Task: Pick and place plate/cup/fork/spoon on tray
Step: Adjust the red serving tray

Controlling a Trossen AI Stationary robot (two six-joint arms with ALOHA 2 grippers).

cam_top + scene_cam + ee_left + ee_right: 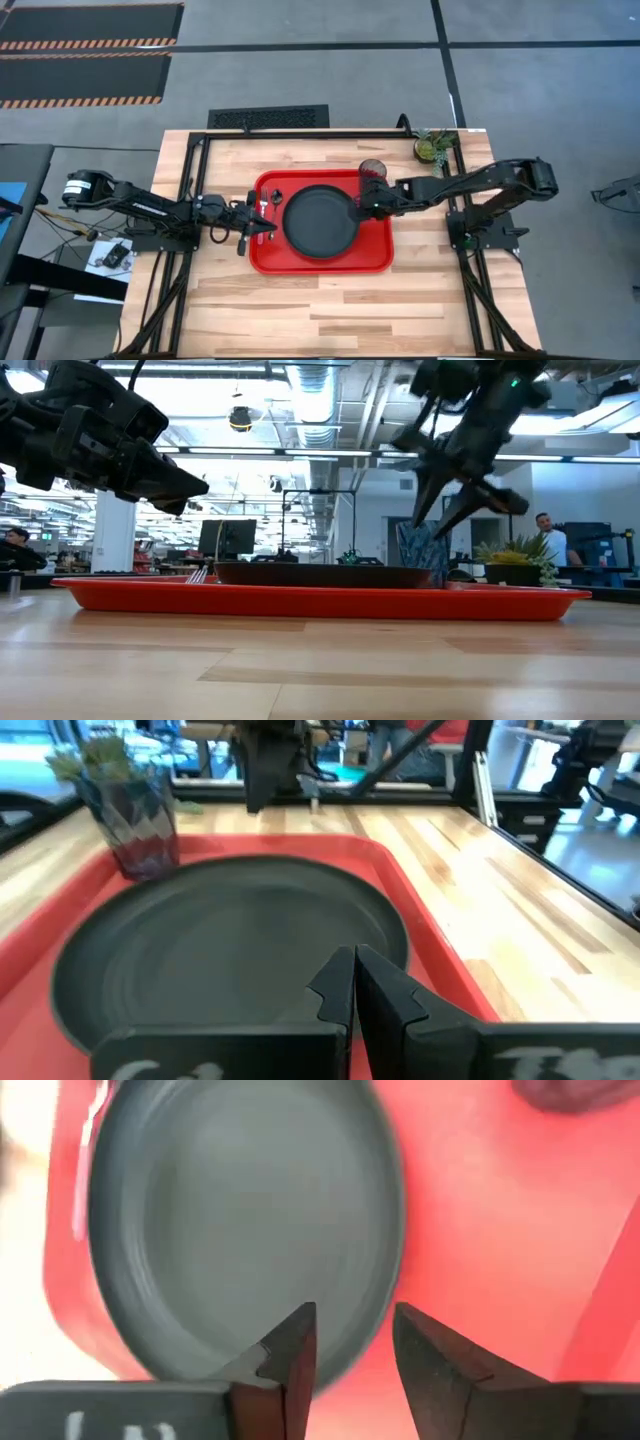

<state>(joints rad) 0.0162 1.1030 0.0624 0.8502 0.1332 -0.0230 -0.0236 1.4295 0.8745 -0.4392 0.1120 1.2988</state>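
The red tray [375, 262] lies mid-table. The black plate [320, 222] rests flat on it and also shows in both wrist views [230, 950] [240, 1210]. The dark-tinted cup [373, 170] stands upright in the tray's far right corner [135, 820]. The fork's pale tines [262, 206] and a small dark spoon [277, 197] lie on the tray left of the plate. My left gripper [262, 228] is shut and empty, raised over the tray's left edge [355, 985]. My right gripper [358, 205] is open and empty, raised above the plate's right rim [355, 1340] [450, 500].
A small green potted plant [435, 147] stands at the table's far right corner, beyond the cup. A black metal frame [300, 133] runs along the table's far edge and sides. Bare wood [320, 310] lies between the tray and the near edge.
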